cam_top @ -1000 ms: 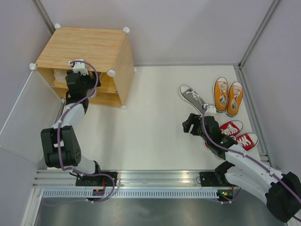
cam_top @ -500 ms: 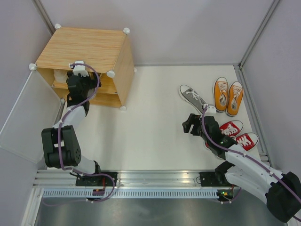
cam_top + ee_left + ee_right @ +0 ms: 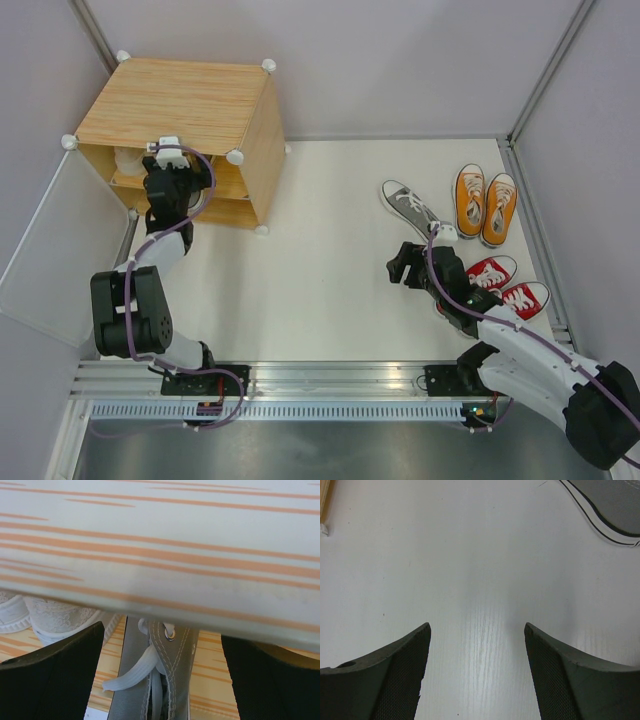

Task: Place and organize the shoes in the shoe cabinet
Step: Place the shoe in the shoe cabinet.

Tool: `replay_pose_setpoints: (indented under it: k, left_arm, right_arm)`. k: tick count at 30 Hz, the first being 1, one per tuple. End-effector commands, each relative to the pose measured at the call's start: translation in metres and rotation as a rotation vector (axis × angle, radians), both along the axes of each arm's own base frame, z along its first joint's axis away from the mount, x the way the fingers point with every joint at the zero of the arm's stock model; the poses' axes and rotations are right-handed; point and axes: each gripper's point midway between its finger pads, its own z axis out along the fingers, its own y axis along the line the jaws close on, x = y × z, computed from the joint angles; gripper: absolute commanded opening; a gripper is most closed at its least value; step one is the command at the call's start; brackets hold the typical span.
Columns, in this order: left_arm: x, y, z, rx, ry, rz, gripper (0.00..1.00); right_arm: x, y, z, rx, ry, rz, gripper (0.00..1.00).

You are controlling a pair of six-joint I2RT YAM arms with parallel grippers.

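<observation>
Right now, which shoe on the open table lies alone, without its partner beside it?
The grey shoe; the orange shoes and red shoes lie side by side as pairs.

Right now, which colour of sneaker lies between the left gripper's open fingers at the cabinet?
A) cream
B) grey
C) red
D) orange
B: the left wrist view shows a grey sneaker lying between the spread fingers of the left gripper, under a board of the shoe cabinet, with cream sneakers to its left.
</observation>
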Motion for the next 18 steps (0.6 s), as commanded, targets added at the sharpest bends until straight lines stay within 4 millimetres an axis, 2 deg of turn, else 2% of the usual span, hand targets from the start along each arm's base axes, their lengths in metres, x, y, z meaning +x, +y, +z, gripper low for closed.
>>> replay_pose_setpoints:
  k: [1,10,17,18]
  left_arm:
    - [-0.003,0.003,-0.022,0.025,0.044,0.018,1.0]
    - [-0.008,-0.01,0.004,-0.035,-0.059,-0.037,1.0]
    - [-0.014,-0.015,0.044,-0.056,-0.14,-0.059,1.0]
    - [-0.015,-0.016,0.057,-0.057,-0.166,-0.063,1.0]
  right_arm:
    - [0.006,0.005,0.008,0.02,-0.036,0.011,0.8]
    - [0.006,0.005,0.008,0.017,-0.035,0.013,0.8]
    - [0.006,0.005,0.007,0.012,-0.032,0.012,0.79]
    - [0.006,0.005,0.008,0.015,-0.034,0.014,0.79]
